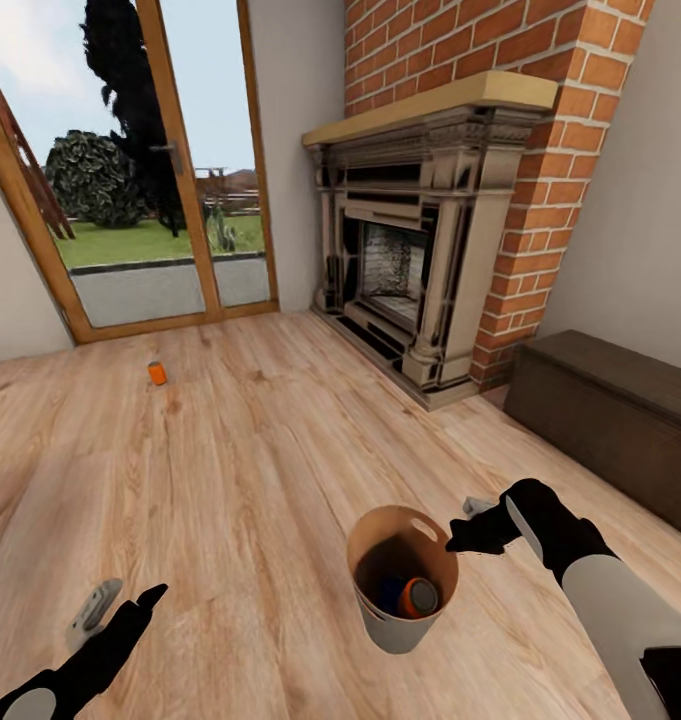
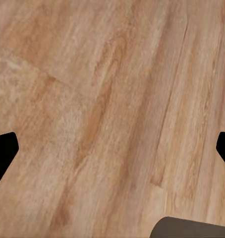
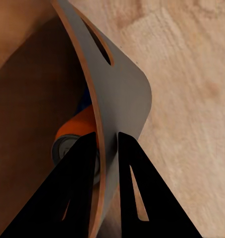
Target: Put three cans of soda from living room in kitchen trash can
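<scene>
right tool (image 3: 106, 144) pinches the tash can (image 1: 405, 620) rim (two soda cans (image 1: 417, 597) inside), left tool (image 1: 120, 605) spread wide, another can (image 1: 157, 373) on the floor (image 1: 260, 450).

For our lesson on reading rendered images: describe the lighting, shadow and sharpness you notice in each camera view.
Head view: even daylight, bright glass doors, the brown inside of the pale grey tapered pail shaded, straight door frames leaning as if wide-angle. Left wrist view: light wood plank floor soft, grain smeared. Right wrist view: right gripper fingers plain black silhouettes; pail rim and orange soda can blurred.
</scene>
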### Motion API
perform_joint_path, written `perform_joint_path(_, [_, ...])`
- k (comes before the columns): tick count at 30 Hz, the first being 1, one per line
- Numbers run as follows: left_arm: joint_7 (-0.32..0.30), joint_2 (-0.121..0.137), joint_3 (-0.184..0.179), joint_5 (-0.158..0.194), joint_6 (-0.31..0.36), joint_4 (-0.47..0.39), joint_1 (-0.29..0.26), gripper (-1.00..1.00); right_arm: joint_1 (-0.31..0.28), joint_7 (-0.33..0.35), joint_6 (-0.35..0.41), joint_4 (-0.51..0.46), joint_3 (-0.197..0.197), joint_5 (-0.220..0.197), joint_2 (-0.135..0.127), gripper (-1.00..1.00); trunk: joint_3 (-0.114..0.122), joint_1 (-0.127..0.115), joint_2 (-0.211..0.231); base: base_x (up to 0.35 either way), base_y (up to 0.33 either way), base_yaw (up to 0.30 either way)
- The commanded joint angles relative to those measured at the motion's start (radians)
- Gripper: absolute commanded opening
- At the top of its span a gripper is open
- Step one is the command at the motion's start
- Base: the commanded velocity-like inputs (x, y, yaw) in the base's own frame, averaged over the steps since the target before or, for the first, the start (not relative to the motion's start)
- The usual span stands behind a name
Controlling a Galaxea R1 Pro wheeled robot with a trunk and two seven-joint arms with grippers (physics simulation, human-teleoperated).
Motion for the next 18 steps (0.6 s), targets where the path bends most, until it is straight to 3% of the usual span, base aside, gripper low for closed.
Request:
perform_joint_path(1, [0.002, -0.001, -0.002, 0.000, 0.000, 0.001, 0.000, 1.00, 0.000, 0.005, 0.008, 0.000, -0.002, -0.033, 0.000, -1.00, 0.000, 0.000, 0.000, 0.319, 0.138, 0.088])
perform_joint_path(11, [0.004, -0.002, -0.006, 0.000, 0.006, 0.005, 0.000, 1.00, -0.001, 0.005, 0.008, 0.000, -0.002, -0.033, -0.001, -1.00, 0.000, 0.000, 0.000, 0.322, 0.128, 0.255])
perform_joint_path(18, [0.004, -0.002, -0.006, -0.001, 0.006, 0.007, -0.001, 1.00, 0.002, 0.006, 0.008, -0.101, -0.005, -0.037, -0.014, -1.00, 0.000, 0.000, 0.000, 0.323, 0.126, 0.233])
